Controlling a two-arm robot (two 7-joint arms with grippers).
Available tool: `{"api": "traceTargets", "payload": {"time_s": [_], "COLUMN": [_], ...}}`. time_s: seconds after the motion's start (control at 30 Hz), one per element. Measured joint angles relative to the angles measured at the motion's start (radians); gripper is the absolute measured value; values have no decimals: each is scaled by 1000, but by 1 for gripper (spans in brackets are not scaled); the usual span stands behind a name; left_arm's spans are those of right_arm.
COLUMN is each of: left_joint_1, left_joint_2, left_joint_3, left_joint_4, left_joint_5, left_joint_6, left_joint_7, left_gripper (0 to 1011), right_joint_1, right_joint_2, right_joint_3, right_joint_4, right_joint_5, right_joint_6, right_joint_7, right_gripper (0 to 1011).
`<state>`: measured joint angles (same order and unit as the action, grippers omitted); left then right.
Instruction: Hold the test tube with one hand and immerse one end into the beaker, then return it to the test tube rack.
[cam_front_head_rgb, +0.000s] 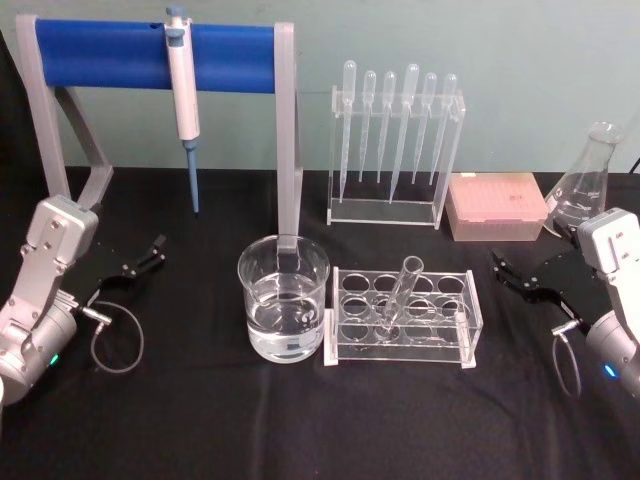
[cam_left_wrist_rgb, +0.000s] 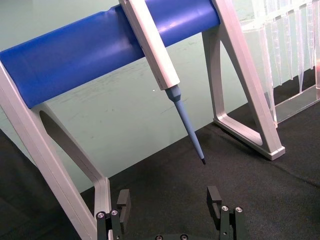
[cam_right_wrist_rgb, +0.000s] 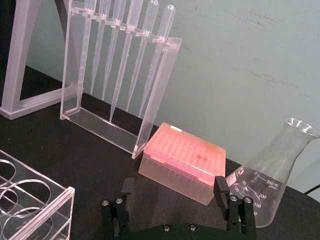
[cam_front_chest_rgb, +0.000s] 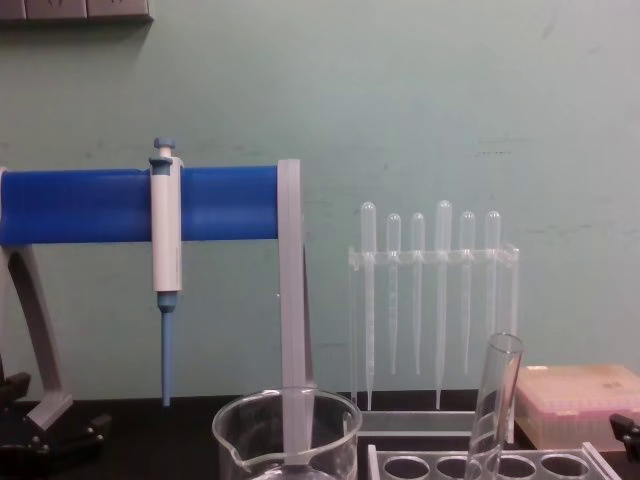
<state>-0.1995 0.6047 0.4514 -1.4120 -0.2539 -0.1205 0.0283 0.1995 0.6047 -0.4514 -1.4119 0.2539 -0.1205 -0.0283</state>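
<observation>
Left pincer (cam_front_head_rgb: 152, 252), right pincer (cam_front_head_rgb: 504, 270) — spread, low

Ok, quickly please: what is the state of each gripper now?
Left gripper: jaws open, holding nothing.
Right gripper: jaws open, holding nothing.

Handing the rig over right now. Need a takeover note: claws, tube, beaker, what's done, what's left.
Left claw: open, empty, parked low on the robot's left side.
Right claw: open, empty, parked low on the robot's right side.
Test tube: leaning in the rack, touched by neither claw.
Beaker: just left of the rack, partly filled with clear liquid.
Done: nothing that the views can confirm.
Left: probably the whole job. Grasp the tube, dip one end in the beaker, return it to the rack.
</observation>
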Motion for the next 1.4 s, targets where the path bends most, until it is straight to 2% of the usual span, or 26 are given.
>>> {"api": "traceTargets", "payload": {"time_s": [1.4], "left_joint_1": [0], "left_joint_2": [0], "left_joint_3": [0], "left_joint_4": [0], "left_joint_5": [0], "left_joint_6": [0], "left_joint_7": [0], "left_gripper": [1000], "right_joint_1": [0], "right_joint_2": [0], "right_joint_3": [0], "right_joint_4": [0], "right_joint_5": [0], "right_joint_6": [0], "right_joint_7": [0], "right_gripper": [1002]}}
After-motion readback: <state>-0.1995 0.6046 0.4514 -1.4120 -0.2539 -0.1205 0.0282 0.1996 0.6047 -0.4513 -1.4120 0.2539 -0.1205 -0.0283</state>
